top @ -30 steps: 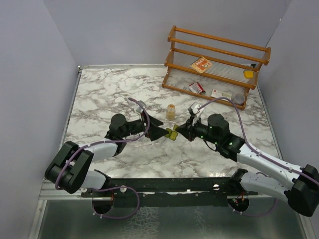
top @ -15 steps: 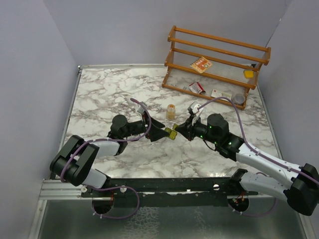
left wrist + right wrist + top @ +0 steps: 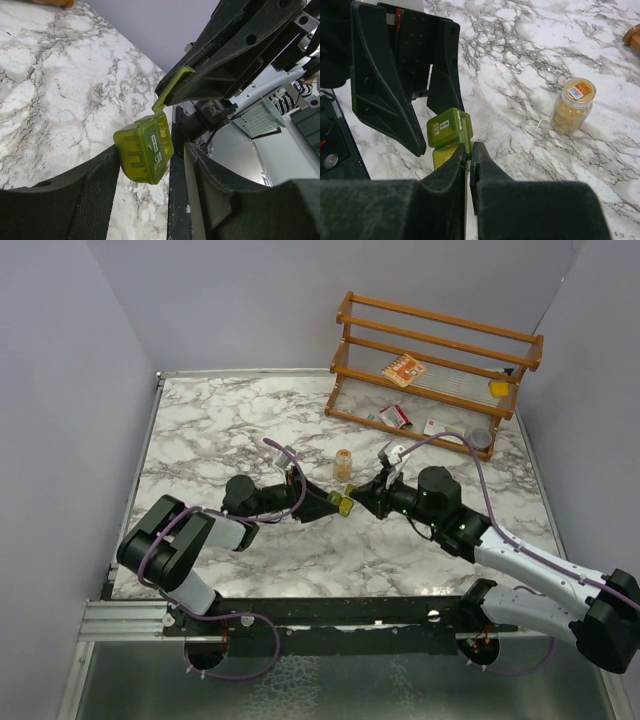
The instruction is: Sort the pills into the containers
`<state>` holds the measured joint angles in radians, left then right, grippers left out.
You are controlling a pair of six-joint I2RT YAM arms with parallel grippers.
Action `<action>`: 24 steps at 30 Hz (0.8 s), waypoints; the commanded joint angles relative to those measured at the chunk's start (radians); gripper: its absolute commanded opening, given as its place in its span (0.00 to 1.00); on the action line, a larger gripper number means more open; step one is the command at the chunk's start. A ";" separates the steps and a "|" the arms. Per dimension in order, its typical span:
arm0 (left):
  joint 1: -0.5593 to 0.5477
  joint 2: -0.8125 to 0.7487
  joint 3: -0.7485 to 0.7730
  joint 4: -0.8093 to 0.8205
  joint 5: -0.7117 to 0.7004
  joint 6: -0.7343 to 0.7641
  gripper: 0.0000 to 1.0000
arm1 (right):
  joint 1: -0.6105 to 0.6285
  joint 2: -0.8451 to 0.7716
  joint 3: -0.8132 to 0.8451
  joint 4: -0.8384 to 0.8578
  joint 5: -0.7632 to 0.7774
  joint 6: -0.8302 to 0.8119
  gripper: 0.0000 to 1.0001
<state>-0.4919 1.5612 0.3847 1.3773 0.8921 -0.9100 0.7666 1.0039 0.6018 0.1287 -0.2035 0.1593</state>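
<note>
The olive-green pill box (image 3: 345, 505) (image 3: 145, 150) (image 3: 447, 131), marked SUN, hangs above the marble between both grippers. My right gripper (image 3: 358, 502) (image 3: 468, 147) is shut on the box's thin raised lid flap (image 3: 172, 87). My left gripper (image 3: 333, 506) (image 3: 150, 155) straddles the box body. Its left finger (image 3: 95, 190) touches the box, and a narrow gap shows on the other side. The pills (image 3: 570, 112) are yellow-orange pieces inside the small clear bottle (image 3: 343, 464) (image 3: 573, 106), which stands upright with its cap on just behind the grippers.
A wooden rack (image 3: 435, 365) stands at the back right. It holds red-and-white cartons (image 3: 403, 371), a second carton (image 3: 395, 417) and a yellow block (image 3: 498, 388). Bare marble table (image 3: 220, 430) lies to the left and back.
My left gripper has stayed at the pill box and its jaws have narrowed around it. The right gripper has stayed shut on the lid flap and shifted slightly back.
</note>
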 commanded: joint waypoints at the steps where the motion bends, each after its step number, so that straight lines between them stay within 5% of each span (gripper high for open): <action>1: 0.004 0.028 -0.008 0.161 0.046 -0.060 0.54 | 0.006 -0.014 0.031 0.033 0.001 -0.010 0.01; 24: 0.003 -0.144 0.028 -0.207 -0.029 0.098 0.41 | 0.007 -0.040 0.028 0.048 -0.031 -0.041 0.01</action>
<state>-0.4900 1.4731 0.3847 1.2602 0.8986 -0.8742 0.7666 0.9848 0.6033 0.1539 -0.2089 0.1448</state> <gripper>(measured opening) 0.424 0.028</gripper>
